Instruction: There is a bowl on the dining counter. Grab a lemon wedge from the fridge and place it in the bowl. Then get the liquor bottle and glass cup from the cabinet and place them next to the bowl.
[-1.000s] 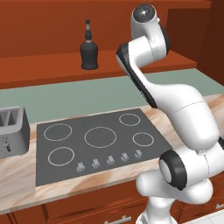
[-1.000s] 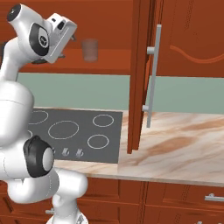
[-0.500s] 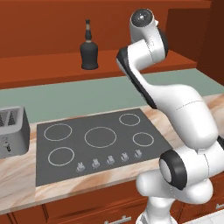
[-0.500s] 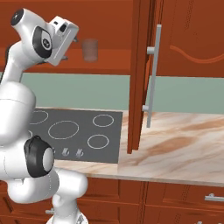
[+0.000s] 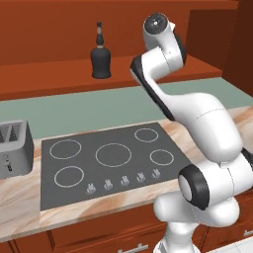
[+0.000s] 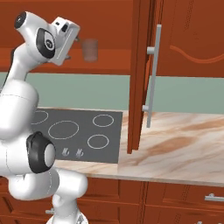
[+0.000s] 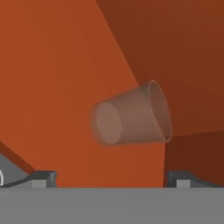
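**Gripper wide open in front of the cup**

Gripper [image 7: 109, 178] fingers [image 7: 43, 177] stand far apart, one on each side, and hold nothing. Ahead of them, not touching, is the cup [image 7: 131, 119]. It looks tipped sideways in the hand view because the hand is rolled. From the right base view the cup [image 6: 90, 50] stands upright on the shelf [image 6: 109, 61] in the cabinet, close to the hand. The bottle [image 5: 101, 54] stands farther along that shelf. Below are the stove [image 5: 108, 163] and the toaster [image 5: 15, 148]. An open door [image 6: 138, 74] hangs at the right.

Dark liquor bottle [image 5: 101, 53], translucent brownish glass cup [image 7: 131, 116], red-brown cabinet [image 6: 183, 39], marbled counter [image 6: 175, 148]
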